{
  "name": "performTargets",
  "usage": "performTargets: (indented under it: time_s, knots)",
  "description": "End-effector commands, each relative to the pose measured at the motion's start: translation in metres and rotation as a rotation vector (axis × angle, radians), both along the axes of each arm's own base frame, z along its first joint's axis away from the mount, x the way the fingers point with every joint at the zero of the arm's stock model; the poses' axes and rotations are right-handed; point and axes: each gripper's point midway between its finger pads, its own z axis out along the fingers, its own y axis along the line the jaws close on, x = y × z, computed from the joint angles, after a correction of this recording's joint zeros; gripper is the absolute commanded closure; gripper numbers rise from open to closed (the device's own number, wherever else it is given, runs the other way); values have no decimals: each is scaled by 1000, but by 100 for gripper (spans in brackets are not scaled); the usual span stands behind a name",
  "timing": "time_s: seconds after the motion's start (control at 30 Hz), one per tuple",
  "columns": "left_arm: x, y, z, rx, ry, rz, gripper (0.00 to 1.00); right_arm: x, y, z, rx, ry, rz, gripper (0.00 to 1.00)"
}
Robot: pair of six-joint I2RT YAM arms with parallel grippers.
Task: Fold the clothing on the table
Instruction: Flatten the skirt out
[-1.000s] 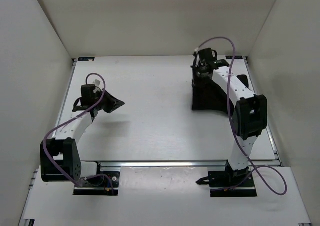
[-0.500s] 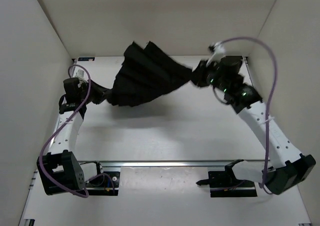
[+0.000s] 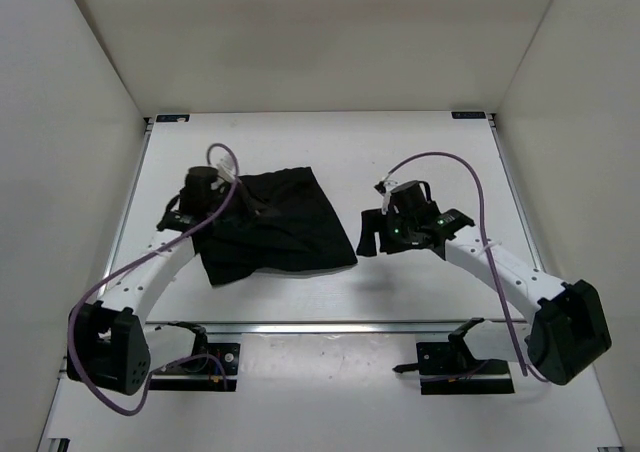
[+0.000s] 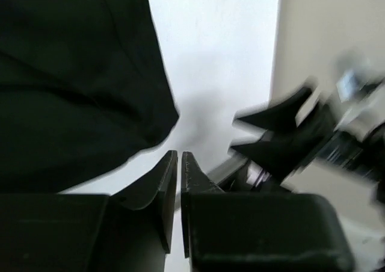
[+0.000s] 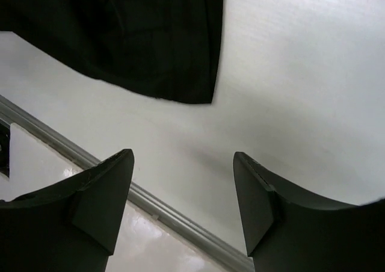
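The silver rail (image 3: 350, 327) runs just on the near side of the clothing (image 3: 285, 227), which lies rumpled on the table (image 3: 420, 152). Just right of the clothing, clear of it, the right gripper (image 5: 180, 157) stands wide and empty. Over the clothing's left part, the left gripper (image 4: 179, 157) is pinched almost closed, with nothing between its jaws.
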Motion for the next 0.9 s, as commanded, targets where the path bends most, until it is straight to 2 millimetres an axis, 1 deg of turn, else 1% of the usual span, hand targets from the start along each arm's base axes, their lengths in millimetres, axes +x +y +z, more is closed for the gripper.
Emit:
performTargets:
  time_s: [0.0, 0.03, 0.07, 0.1, 0.13, 0.17, 0.2, 0.23, 0.3, 0.33, 0.37, 0.43, 0.47, 0.5, 0.53, 0.57, 0.6, 0.63, 0.67, 0.7, 0.73, 0.77, 0.8, 0.83, 0.87]
  knots:
    - [-37, -35, -37, 68, 69, -94, 81, 24, 14, 3, 26, -52, 104, 35]
    - [-44, -44, -41, 57, 83, -99, 65, 31, 18, 1, 30, -45, 113, 35]
    - [-54, -47, -59, 65, 121, -86, 62, 36, 22, -7, 23, -36, 122, 36]
    - [-59, -45, -72, 86, 149, -72, 62, 38, 26, -9, 20, -38, 128, 35]
    - [-59, -42, -81, 116, 162, -42, 56, 46, 32, -19, 7, -37, 135, 35]
    - [-62, -34, -97, 157, 195, -10, 53, 53, 36, -27, -8, -29, 132, 35]
    - [-65, -29, -109, 185, 223, 6, 53, 62, 42, -32, -20, -21, 139, 35]
    - [-63, -22, -116, 209, 229, 35, 53, 65, 47, -34, -26, -23, 159, 33]
    - [-60, -12, -130, 247, 263, 70, 53, 84, 57, -49, -69, 2, 157, 34]
    - [-56, -7, -132, 268, 265, 89, 53, 87, 62, -51, -86, -7, 163, 34]
    - [-55, -3, -138, 283, 280, 100, 52, 94, 66, -58, -102, 0, 170, 34]
    - [-49, -1, -142, 314, 281, 115, 51, 98, 71, -69, -130, 17, 175, 35]
    - [-47, 2, -149, 333, 295, 118, 52, 96, 74, -75, -136, 35, 194, 35]
    - [-45, 4, -155, 344, 310, 117, 53, 91, 76, -85, -141, 59, 210, 40]
    - [-41, 2, -158, 354, 318, 106, 54, 89, 73, -91, -148, 77, 209, 71]
    - [-37, 3, -163, 361, 336, 106, 60, 78, 72, -99, -161, 104, 222, 100]
    - [-36, 4, -165, 369, 340, 101, 64, 74, 69, -100, -166, 112, 210, 100]
    - [-30, 6, -165, 374, 337, 104, 77, 64, 67, -102, -162, 132, 196, 100]
    - [-20, 11, -166, 380, 341, 118, 88, 46, 60, -106, -167, 154, 201, 100]
    - [-13, 15, -165, 368, 342, 130, 100, 40, 66, -101, -153, 141, 195, 100]
    - [-2, 15, -162, 372, 339, 135, 100, 25, 64, -100, -138, 164, 187, 100]
    - [14, 20, -159, 376, 330, 148, 100, 8, 64, -99, -142, 171, 192, 100]
    - [25, 26, -156, 380, 319, 162, 100, -10, 72, -97, -140, 183, 205, 100]
    - [41, 31, -152, 396, 314, 165, 100, -21, 75, -92, -111, 199, 194, 100]
    - [62, 27, -136, 387, 269, 167, 100, -37, 83, -90, -100, 212, 224, 100]
